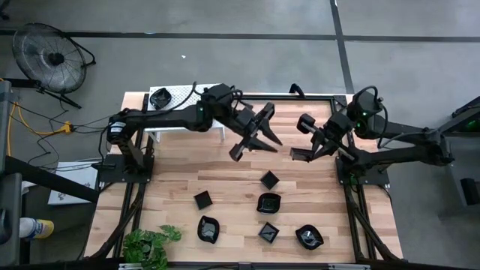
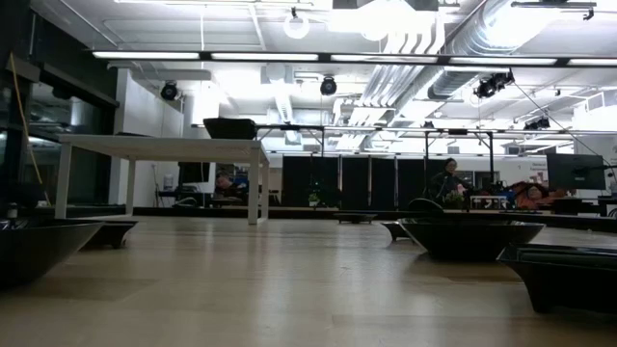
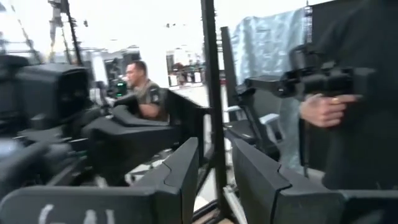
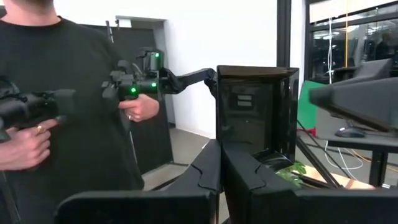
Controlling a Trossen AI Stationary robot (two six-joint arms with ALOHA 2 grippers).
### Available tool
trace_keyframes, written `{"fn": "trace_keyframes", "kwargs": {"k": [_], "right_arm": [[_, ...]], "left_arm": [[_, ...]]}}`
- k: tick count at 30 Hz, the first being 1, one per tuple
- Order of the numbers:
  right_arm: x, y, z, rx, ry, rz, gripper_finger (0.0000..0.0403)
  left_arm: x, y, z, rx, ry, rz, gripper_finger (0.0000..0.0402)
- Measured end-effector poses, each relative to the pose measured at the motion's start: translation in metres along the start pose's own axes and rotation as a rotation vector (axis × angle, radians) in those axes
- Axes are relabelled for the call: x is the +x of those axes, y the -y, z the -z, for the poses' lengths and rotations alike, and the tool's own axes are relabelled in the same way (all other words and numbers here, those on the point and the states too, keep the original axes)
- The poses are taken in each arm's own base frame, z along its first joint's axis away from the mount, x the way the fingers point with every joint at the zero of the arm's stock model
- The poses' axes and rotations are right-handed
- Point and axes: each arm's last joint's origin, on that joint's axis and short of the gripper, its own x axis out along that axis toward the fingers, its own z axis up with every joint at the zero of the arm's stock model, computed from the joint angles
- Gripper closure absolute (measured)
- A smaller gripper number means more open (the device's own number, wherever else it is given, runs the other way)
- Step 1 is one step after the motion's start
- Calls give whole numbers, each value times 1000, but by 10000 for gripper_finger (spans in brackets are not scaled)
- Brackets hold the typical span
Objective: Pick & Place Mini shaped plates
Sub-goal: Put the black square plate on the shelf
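Observation:
Several small glossy black mini shaped plates lie on the wooden table's near half, among them a square one (image 1: 269,179) and a wavy one (image 1: 268,202). One more (image 1: 159,97) sits on the white shelf (image 1: 180,92) at the far left. My right gripper (image 1: 302,152) hangs above the table's right middle, shut on a square black plate (image 4: 255,112). My left gripper (image 1: 255,144) hovers over the table's middle, open, with nothing between its fingers (image 3: 168,180). My right gripper pinches the square plate by its lower rim (image 4: 239,148) between its two shut fingers. The fingers lie about level. The plate stands on edge beyond the fingertips, its hollow side toward the wrist camera, lifted clear of the table.
A potted plant (image 1: 150,244) stands at the near left corner. A black frame (image 1: 352,180) runs along the table's edges. A fan (image 1: 52,56) stands on the floor beyond the far left. A person's hands (image 4: 140,109) hold control handles beside the table.

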Motion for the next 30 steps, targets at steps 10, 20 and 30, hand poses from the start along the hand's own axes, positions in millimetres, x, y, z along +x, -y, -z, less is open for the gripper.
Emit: {"fn": "trace_keyframes", "kwargs": {"k": [10, 20, 30], "right_arm": [[12, 8, 6, -7, 0, -57, 403], [21, 23, 15, 15, -12, -70, 403], [21, 24, 15, 12, -12, -69, 403]], "left_arm": [[9, 3, 10, -25, -20, -20, 305], [8, 3, 9, -51, -20, 5, 305], [13, 12, 10, -59, -25, 66, 305]]}}
